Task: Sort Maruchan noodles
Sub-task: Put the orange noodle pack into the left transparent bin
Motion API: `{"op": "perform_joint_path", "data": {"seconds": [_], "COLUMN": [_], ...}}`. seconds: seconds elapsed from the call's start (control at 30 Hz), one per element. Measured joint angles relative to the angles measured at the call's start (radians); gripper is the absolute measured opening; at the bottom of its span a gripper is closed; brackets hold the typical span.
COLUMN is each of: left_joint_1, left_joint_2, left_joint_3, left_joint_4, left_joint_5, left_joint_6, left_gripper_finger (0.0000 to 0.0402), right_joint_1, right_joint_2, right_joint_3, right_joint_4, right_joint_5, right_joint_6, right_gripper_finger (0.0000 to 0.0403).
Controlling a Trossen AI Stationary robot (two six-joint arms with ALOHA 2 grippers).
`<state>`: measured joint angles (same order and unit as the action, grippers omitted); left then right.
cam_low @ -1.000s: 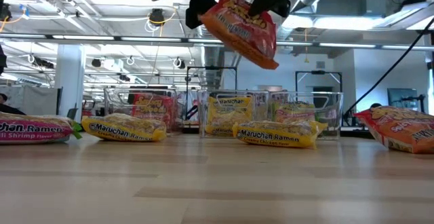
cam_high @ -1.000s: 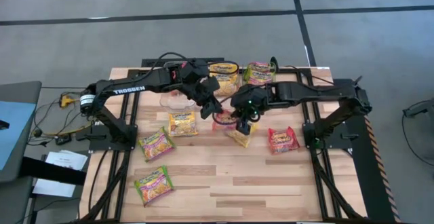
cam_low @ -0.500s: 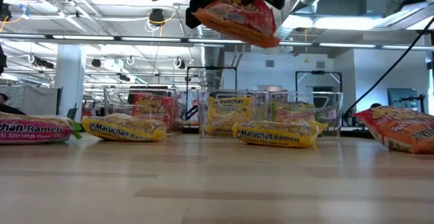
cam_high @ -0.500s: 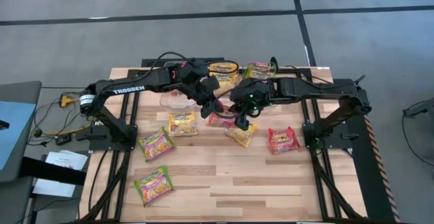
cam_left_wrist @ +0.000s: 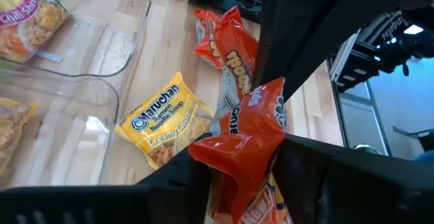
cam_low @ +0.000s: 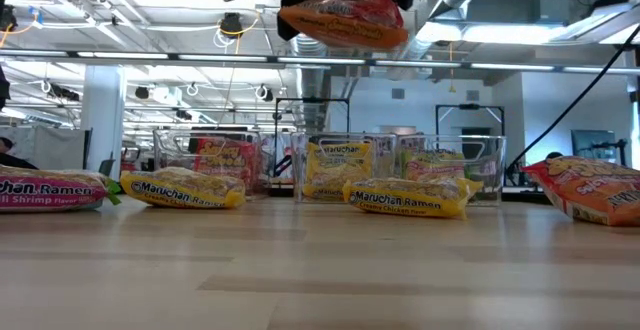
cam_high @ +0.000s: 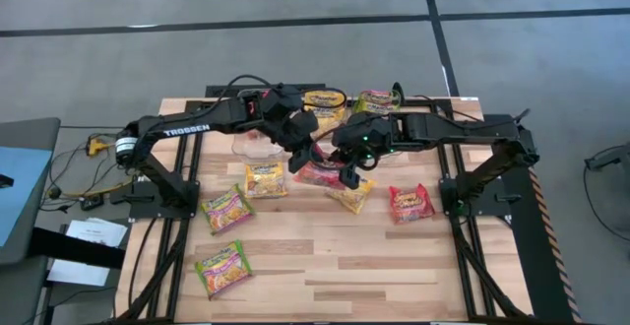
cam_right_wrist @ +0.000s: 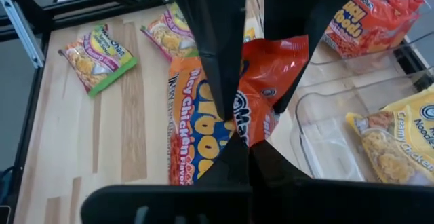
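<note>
A red-orange noodle packet (cam_low: 345, 20) hangs high over the table's middle, held by my right gripper. My left gripper (cam_high: 313, 156) is still closing on one end of it and my right gripper (cam_high: 346, 172) is shut on the other part. Loose packets lie flat on the wood: two yellow ones (cam_high: 264, 179) (cam_high: 349, 195), a red one (cam_high: 410, 203) and two green-and-pink ones (cam_high: 226, 208) (cam_high: 222, 268). My left gripper holds its two fingers partly open around the packet's crumpled end (cam_left_wrist: 234, 146). It comes slanting down from the table's far left. That end is bunched up between the fingers, and the packet is clear of the table. My right gripper pinches the packet (cam_right_wrist: 247, 132) between its two fingers, slanting down from the table's right. Its own fingers hide the exact spot. The packet lies about level below both grippers, lifted clear, with its printed face spreading out past the fingers (cam_right_wrist: 193, 125).
Clear plastic bins (cam_low: 215, 160) (cam_low: 345, 165) (cam_low: 440, 160) stand in a row along the far edge, with packets inside. The near half of the wooden table (cam_high: 394, 266) holds only the one green-and-pink packet at its left.
The red packet hung tilted, its right end low; that end has swung up and the packet now lies about level between the grippers. My right gripper has risen a little and tipped upward. My left gripper has stayed in place at the packet's left end.
</note>
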<state>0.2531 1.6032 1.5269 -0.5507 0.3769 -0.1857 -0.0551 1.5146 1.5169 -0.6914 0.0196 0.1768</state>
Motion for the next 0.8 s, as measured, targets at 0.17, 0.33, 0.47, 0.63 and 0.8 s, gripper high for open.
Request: {"op": "perform_joint_path", "data": {"seconds": [0.17,0.33,0.47,0.63,0.8], "left_joint_1": [0.0,-0.001,-0.001,-0.002,0.003], "left_joint_2": [0.0,0.0,0.0,0.0,-0.018], "left_joint_3": [0.0,0.001,0.001,-0.001,-0.002], "left_joint_4": [0.001,0.002,-0.01,-0.095,-0.181], "left_joint_5": [0.004,0.009,0.011,-0.016,-0.104], "left_joint_6": [0.009,0.036,0.047,0.085,0.132], "left_gripper_finger": [0.0069,0.0015,0.0003,0.0,0.0], "right_joint_1": [0.0,0.0,0.0,-0.004,-0.02], "right_joint_2": [0.001,0.001,0.001,0.0,0.0], "right_joint_3": [0.0,0.0,0.0,0.003,0.019], "right_joint_4": [0.007,0.007,0.021,0.049,0.038], "right_joint_5": [0.002,0.007,0.026,0.054,0.063], "right_joint_6": [-0.002,-0.002,-0.003,-0.006,-0.005], "right_gripper_finger": [0.0001,0.001,0.0045,0.0095,0.0141]}}
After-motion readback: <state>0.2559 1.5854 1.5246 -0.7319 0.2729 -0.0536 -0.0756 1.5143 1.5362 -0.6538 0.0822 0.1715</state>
